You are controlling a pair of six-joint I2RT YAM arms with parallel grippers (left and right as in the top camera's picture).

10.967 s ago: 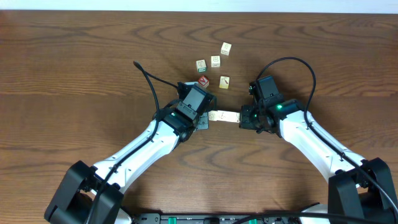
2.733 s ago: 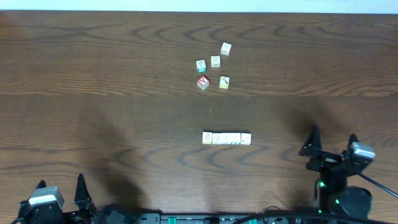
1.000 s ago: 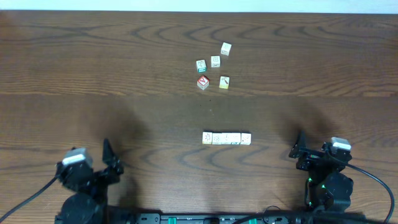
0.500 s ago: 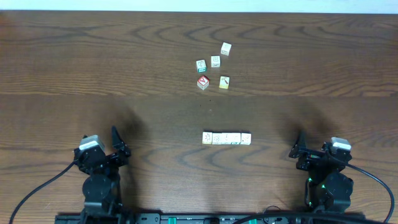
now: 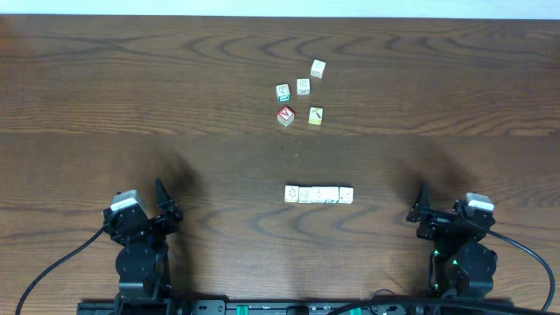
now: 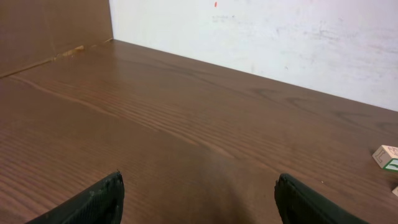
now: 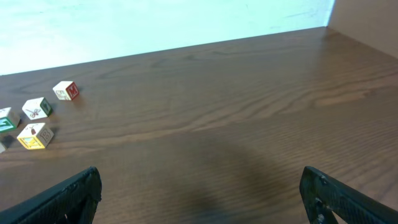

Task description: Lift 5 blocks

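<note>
**Row of blocks (image 5: 319,194) lies between two idle, open arms**

Overhead: the cream cubes lie mid-table, end to end and touching. This is probably so that a push from each end can clamp the line and lift all five together. The left gripper (image 5: 140,208) and right gripper (image 5: 451,206) rest near the front edge of the table (image 5: 131,87), well apart from the row. Both have their jaws spread and hold nothing. Farther back lie scattered cubes (image 5: 303,86), among them a red-faced cube (image 5: 285,115) and a yellowish cube (image 5: 315,115).

Left wrist: the left gripper (image 6: 199,180) frames bare wood between its spread jaws. One cream cube (image 6: 387,157) shows at the right margin.

Right wrist: the right gripper (image 7: 199,171) gapes wide. The scattered cubes sit far left, and the row is out of view.
</note>
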